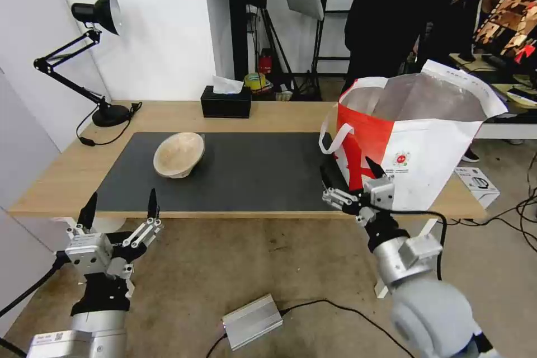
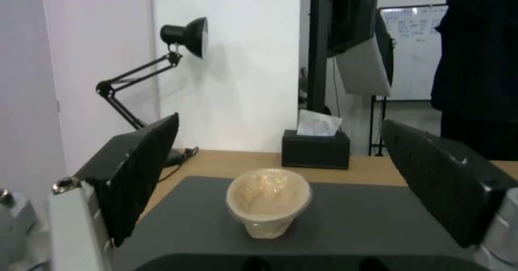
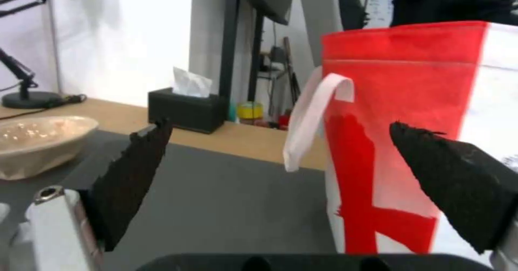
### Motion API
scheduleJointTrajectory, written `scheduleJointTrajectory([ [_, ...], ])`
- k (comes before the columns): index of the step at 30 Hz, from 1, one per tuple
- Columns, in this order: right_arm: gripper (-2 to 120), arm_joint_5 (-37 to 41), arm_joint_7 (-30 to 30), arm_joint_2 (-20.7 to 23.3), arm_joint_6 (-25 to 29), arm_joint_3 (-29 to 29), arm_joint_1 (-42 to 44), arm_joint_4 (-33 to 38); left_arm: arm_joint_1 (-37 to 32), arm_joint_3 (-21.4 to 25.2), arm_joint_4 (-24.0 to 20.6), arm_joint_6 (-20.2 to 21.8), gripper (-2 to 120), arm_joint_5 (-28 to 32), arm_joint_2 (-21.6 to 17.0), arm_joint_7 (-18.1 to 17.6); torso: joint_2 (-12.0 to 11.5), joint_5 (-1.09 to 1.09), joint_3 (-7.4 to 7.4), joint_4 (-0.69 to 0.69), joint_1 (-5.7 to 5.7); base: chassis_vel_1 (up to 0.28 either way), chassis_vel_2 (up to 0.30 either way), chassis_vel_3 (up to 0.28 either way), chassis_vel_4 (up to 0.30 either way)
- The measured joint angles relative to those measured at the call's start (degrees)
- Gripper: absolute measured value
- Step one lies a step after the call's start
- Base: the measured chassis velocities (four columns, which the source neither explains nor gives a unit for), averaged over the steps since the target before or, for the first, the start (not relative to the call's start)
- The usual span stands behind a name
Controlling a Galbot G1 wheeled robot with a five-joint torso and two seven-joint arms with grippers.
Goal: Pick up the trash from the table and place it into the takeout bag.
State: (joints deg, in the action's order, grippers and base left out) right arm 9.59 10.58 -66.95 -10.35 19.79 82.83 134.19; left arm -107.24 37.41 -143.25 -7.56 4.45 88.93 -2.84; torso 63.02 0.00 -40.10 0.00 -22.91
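Observation:
The trash in view is a beige pulp bowl [image 1: 179,155] standing upright on the dark mat [image 1: 251,170] of the light-wood table [image 1: 67,173], left of centre. The red-and-white takeout bag [image 1: 414,140] stands open at the table's right end, foil lining showing. My left gripper [image 1: 122,196] is open at the table's front edge, facing the bowl [image 2: 268,200] from a distance. My right gripper [image 1: 348,170] is open with nothing in it, close to the bag's [image 3: 410,101] red front corner and white strap handle [image 3: 313,117]. The bowl [image 3: 38,141] also shows in the right wrist view.
A black desk lamp [image 1: 95,17] stands at the table's back left and a black tissue box [image 1: 226,102] at the back centre. A small white box [image 1: 478,183] sits beside the bag. A silver box [image 1: 251,321] and cables lie on the floor. People stand behind.

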Motion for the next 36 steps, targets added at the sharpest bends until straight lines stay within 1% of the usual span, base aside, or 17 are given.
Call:
scheduleJointTrajectory([
  [2,100,-2.33,-0.59,-1.41,0.72,1.01,1.62,0.13,-0.11,-0.16,0.00,-0.23,100,-0.21,0.15,0.06,0.00,0.00,0.00,0.00,0.00,0.000,0.000,0.000,0.000],
  [3,100,-2.33,-0.59,-1.41,0.72,1.01,1.62,0.13,-0.11,-0.16,0.00,-0.23,100,-0.21,0.15,0.06,0.00,0.00,0.00,0.00,0.00,0.000,0.000,0.000,0.000],
  [7,100,-7.40,-1.37,-3.85,2.88,2.48,4.57,0.13,-0.27,-0.29,0.00,-0.37,100,-0.65,0.27,0.09,0.00,0.00,0.00,0.00,0.00,0.000,0.000,0.000,0.000],
  [12,100,-9.08,-1.40,-5.98,3.33,2.61,6.69,0.63,-0.38,-0.29,0.00,-0.47,100,-0.69,0.11,0.12,0.00,0.00,0.00,0.00,0.00,0.000,0.000,0.000,0.000],
  [23,100,-9.93,-1.16,-7.85,3.96,3.90,11.26,2.90,1.00,-0.07,0.65,-0.67,100,0.08,-0.65,0.19,0.00,0.00,-0.01,0.00,-0.01,0.000,0.000,0.000,0.000],
  [28,100,-10.08,-1.07,-8.36,4.21,4.49,12.71,3.74,2.17,0.16,1.19,-0.39,100,1.05,-2.07,0.19,0.00,0.00,-0.01,0.00,-0.01,0.000,0.000,0.000,0.000],
  [32,100,-10.26,-1.04,-8.74,4.49,5.48,13.56,4.10,3.79,0.65,2.33,0.43,100,2.54,-5.10,0.11,0.00,0.00,-0.01,0.00,-0.01,0.000,0.000,0.000,0.000],
  [34,100,-10.26,-1.04,-8.74,4.54,5.65,13.69,4.12,4.12,0.68,2.48,0.70,100,2.88,-5.69,0.04,0.00,0.00,-0.01,0.00,-0.01,0.000,0.000,0.000,0.000],
  [36,100,-10.26,-1.03,-8.65,4.66,6.21,13.92,4.14,5.47,0.57,2.97,1.74,100,4.21,-7.53,-0.78,0.00,0.00,-0.01,0.00,-0.01,0.000,0.000,0.000,0.000],
])
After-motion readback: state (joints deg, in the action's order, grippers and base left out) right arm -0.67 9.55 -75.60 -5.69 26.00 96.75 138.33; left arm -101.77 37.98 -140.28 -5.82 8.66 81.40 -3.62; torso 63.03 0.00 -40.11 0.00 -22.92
